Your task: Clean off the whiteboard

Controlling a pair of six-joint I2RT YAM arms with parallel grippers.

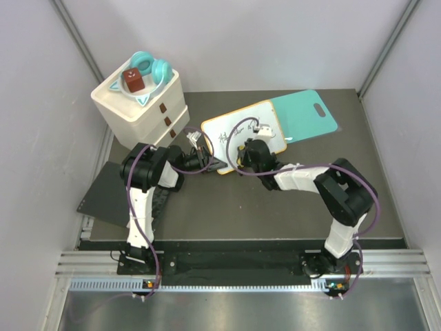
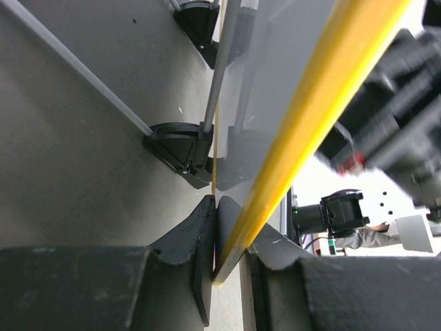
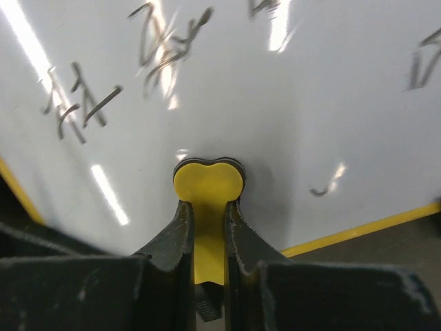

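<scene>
- The small white whiteboard with a rounded yellow-orange frame [image 1: 238, 131] sits on the dark grey bench [image 1: 227, 207]. A teal plastic cutting board with a handle hole [image 1: 310, 114] lies at the whiteboard's right end.
- The left hand [image 2: 231, 229] is clamped on the whiteboard's left frame edge, apparently steadying it.
- The right hand [image 3: 209, 227] is pinched tight on a yellow round-topped eraser with a dark pad [image 3: 207, 183], which is pressed onto the whiteboard's face.
- Wiping is the step in hand, and black handwriting [image 3: 79, 107] is spread over the whiteboard, unwiped.
- Next, the eraser probably needs sweeping across those strokes under firm, even pressure.
</scene>
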